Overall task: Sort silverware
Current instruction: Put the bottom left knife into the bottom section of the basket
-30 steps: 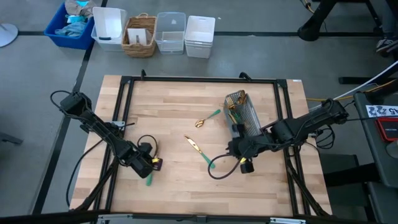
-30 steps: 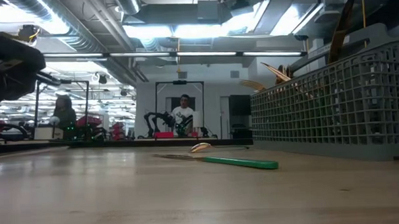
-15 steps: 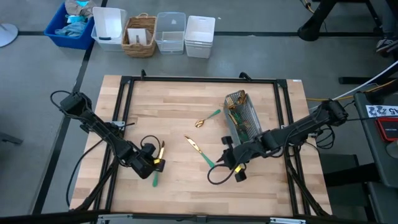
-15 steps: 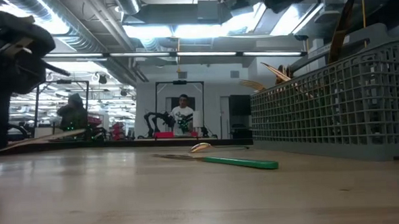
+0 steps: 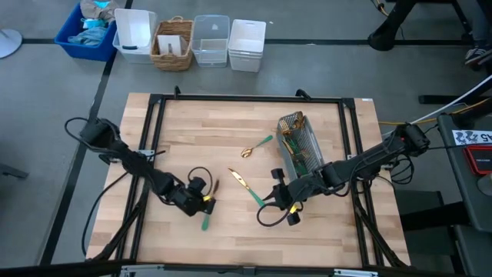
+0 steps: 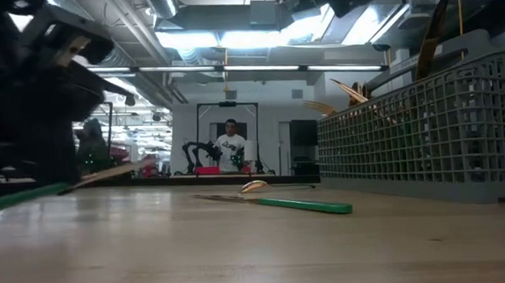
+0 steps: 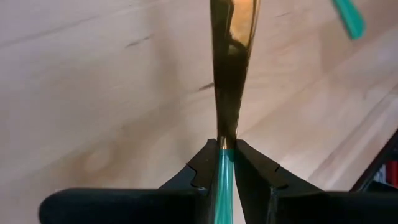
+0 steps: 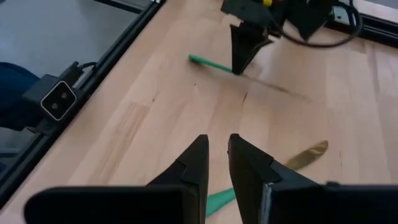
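My left gripper (image 5: 201,203) (image 7: 226,144) is over the table's near middle, shut on one piece of silverware (image 5: 207,208) with a long narrow gold head and a teal handle. My right gripper (image 5: 275,201) (image 8: 217,142) hangs just right of it, its fingers a narrow gap apart above the green handle (image 8: 217,200) of a loose piece (image 5: 250,189) lying flat on the wood. A gold spoon with a green handle (image 5: 256,146) lies flat farther back. The grey mesh caddy (image 5: 300,146) (image 6: 423,134) stands at the right with several pieces upright in it. My left gripper pinches the teal handle (image 7: 225,165) just behind the gold head, between its two fingers. The piece runs across the fingers, its head (image 7: 233,62) sticking out to one side and its handle to the other. It is lifted clear of the wood and nearly level, the handle end (image 6: 16,196) lowest.
A black frame (image 5: 154,115) borders the wooden table. Bins and a basket (image 5: 173,42) stand on the floor beyond the far edge. Cables loop beside both grippers (image 5: 265,215). Bare wood lies along the near edge (image 5: 246,238). A person stands far back in the room (image 6: 232,142).
My left gripper has carried its piece toward the table's right, turning so that the gold head points toward the far right. My right gripper has come away from the caddy toward the table's left, arriving over the handle of the loose piece in the middle.
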Tool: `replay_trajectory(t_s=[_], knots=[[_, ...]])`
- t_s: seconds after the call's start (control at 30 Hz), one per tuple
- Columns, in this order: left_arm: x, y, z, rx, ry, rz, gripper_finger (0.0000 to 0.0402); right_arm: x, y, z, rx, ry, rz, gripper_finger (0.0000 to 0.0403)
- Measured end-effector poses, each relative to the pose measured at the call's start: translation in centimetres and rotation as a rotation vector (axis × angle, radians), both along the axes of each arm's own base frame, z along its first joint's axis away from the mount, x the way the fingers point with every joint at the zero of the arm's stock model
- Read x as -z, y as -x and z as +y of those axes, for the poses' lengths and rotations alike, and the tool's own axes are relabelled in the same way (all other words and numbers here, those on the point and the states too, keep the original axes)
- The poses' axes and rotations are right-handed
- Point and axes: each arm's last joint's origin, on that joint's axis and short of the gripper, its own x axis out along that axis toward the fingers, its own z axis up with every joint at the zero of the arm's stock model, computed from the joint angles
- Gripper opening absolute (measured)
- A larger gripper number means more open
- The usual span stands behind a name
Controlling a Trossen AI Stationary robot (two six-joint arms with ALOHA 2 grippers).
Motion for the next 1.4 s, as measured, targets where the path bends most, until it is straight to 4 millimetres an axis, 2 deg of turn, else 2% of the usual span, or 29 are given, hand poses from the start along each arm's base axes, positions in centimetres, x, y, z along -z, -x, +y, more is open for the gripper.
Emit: replay_trajectory(t_s=[0.1,0.3,0.47,0.63,0.83,1.03,1.4], knots=[[0.4,-0.9,0.2,0.024,-0.018,-0.039,0.0040,0.0,0.0,0.0,0.007,-0.010,0.001,0.0062],[1.0,-2.5,0.7,0.054,-0.046,-0.111,0.0040,0.8,-0.7,0.3,0.112,-0.139,0.039,0.0062],[0.9,-3.4,1.2,0.076,-0.064,-0.170,0.0040,2.7,-1.6,0.7,0.113,-0.106,0.083,0.0062],[0.4,-4.0,1.5,0.096,-0.078,-0.230,0.0040,4.8,-2.3,1.0,0.057,-0.001,0.118,0.0062],[-0.1,-4.5,1.7,0.114,-0.096,-0.286,0.0040,6.1,-2.8,1.3,-0.002,0.019,0.141,0.0062],[-0.6,-5.0,2.1,0.124,-0.115,-0.345,0.0040,5.8,-2.7,1.3,0.000,0.010,0.137,0.0062],[-1.3,-6.0,3.4,0.129,-0.181,-0.426,0.0040,3.9,-3.1,1.5,0.012,0.000,0.103,0.0062]])
